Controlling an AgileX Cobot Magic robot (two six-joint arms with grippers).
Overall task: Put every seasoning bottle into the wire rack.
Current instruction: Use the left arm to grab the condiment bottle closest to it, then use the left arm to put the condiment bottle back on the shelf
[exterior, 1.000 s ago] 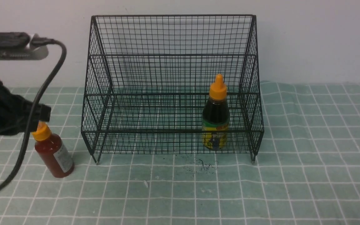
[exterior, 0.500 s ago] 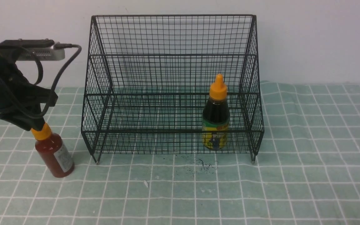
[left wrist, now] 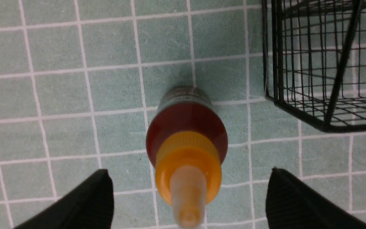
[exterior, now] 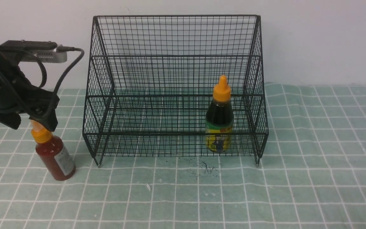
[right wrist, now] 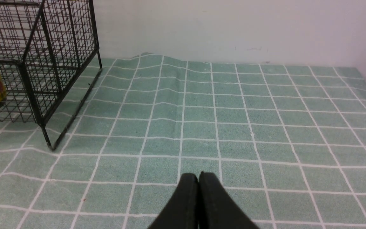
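Note:
A slim red-sauce seasoning bottle point(exterior: 56, 157) with an orange cap stands tilted on the cloth, just left of the wire rack point(exterior: 173, 57). My left gripper point(exterior: 33, 124) hangs open right above its cap, one finger on each side of the nozzle and neither touching it. In the left wrist view the same bottle point(left wrist: 186, 127) points up between the spread fingers of the left gripper point(left wrist: 189, 173), with the rack's corner point(left wrist: 313, 79) beside it. The squat dark-sauce bottle point(exterior: 219, 122) stands upright on the rack's lowest tier at the right. My right gripper point(right wrist: 198, 175) is shut and empty over bare cloth.
A green checked cloth point(exterior: 313, 178) covers the table, rumpled near the rack's right side point(right wrist: 151, 60). A white wall point(exterior: 313, 38) stands close behind the rack. A black cable point(exterior: 65, 70) loops from the left wrist camera. Dark specks point(exterior: 206, 168) mark the cloth before the rack.
The left gripper has gone from shut to wide open and come down, settling over the red bottle's cap. Both bottles and the right arm stay put.

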